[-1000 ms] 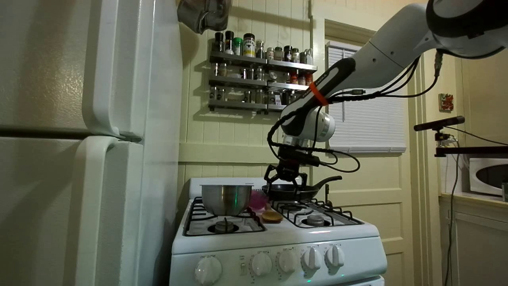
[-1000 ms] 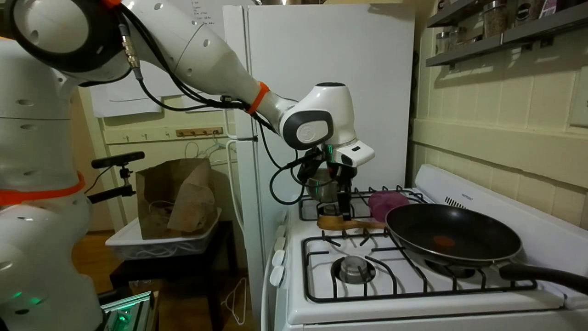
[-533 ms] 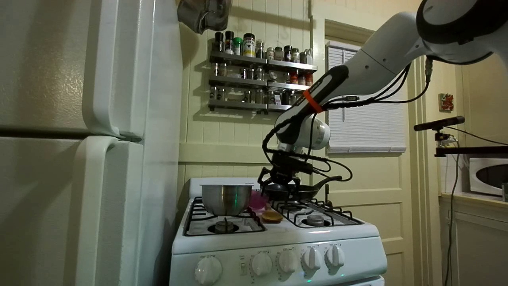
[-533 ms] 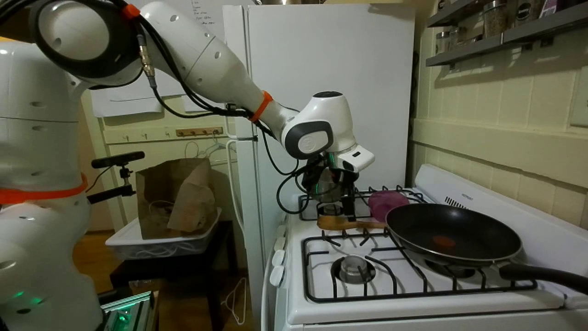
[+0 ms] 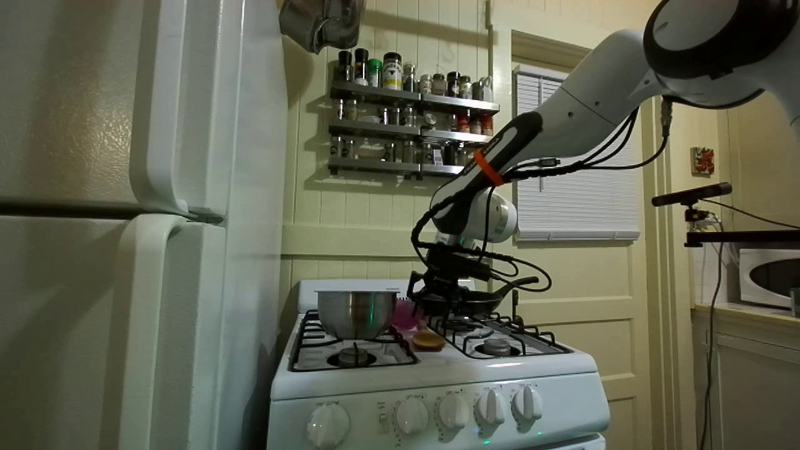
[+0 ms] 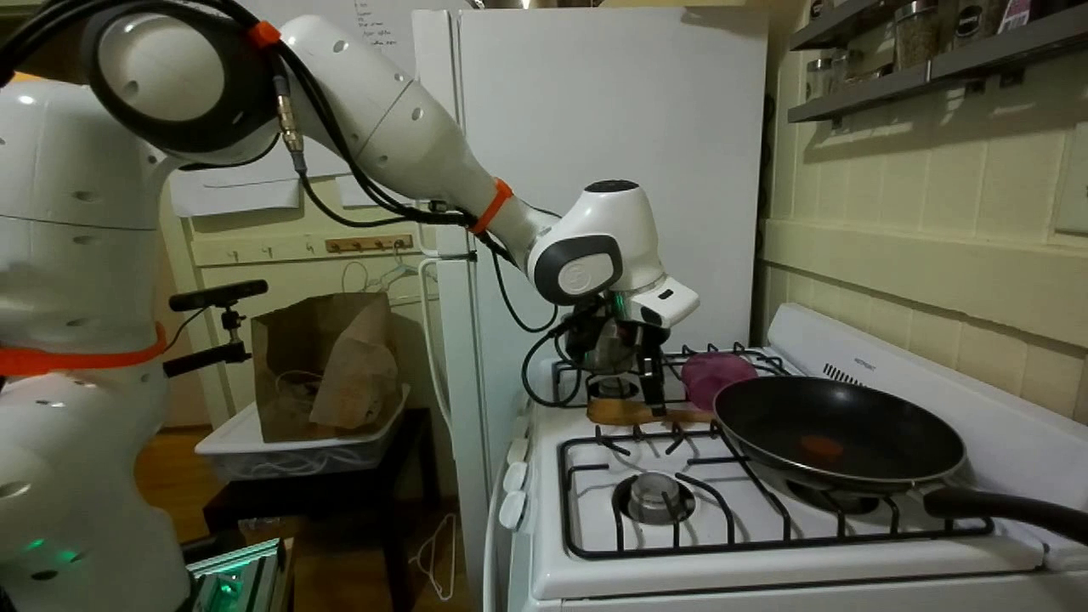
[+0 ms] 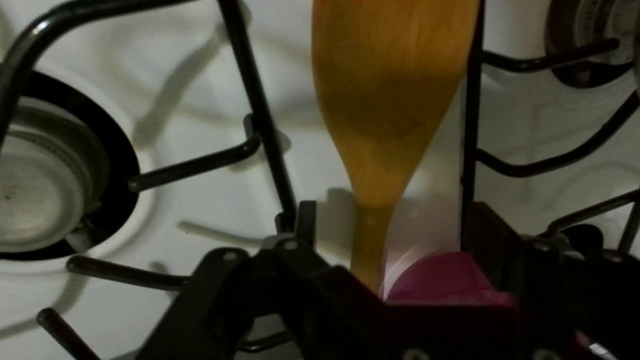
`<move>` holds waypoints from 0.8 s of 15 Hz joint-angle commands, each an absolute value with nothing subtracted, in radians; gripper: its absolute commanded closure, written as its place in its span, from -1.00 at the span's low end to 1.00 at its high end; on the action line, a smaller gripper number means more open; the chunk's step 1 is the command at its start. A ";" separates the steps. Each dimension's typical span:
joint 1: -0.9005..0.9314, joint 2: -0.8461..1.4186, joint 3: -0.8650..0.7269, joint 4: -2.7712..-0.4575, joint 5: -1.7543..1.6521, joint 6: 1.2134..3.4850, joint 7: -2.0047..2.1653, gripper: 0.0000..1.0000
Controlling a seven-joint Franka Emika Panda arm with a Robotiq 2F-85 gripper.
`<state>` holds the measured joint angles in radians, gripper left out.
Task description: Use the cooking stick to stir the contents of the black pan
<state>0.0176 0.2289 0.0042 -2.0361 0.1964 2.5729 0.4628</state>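
Far to the left on the white surface [image 5: 437, 364], in an exterior view, we see a steel pot [image 5: 357, 315], probably just parked out of the way. Right of it shows a pink thing [image 5: 405, 314] that we cannot name. Next, the cooking stick [image 5: 428, 341] lies in the lane between the black grates [image 7: 270, 150], broad head to the front, thin end running back; we guess the lane gives room for a finger on each side. Over it the tool [image 7: 395, 222] stands wide and holds nothing: the wrist view puts the narrow neck between its fingers [image 7: 306, 220], off-centre, so we would centre before closing. Whether the fingertips touch the surface we cannot tell. Rightmost, the black pan [image 6: 837, 433] rests at the back, its handle [image 6: 1011, 509] pointing away from the tool, which we think leaves the near rim free for stirring. Only a reddish spot [image 6: 821, 446] shows inside.
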 commanded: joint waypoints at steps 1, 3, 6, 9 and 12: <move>0.032 0.271 -0.003 -2.002 0.194 2.588 0.448 -0.14; 0.033 0.287 -0.009 -1.990 0.182 2.585 0.447 -0.13; 0.035 0.308 -0.018 -1.976 0.166 2.584 0.446 -0.38; 0.041 0.334 -0.023 -1.952 0.148 2.582 0.441 -0.28; 0.050 0.357 -0.023 -1.924 0.130 2.571 0.436 -0.21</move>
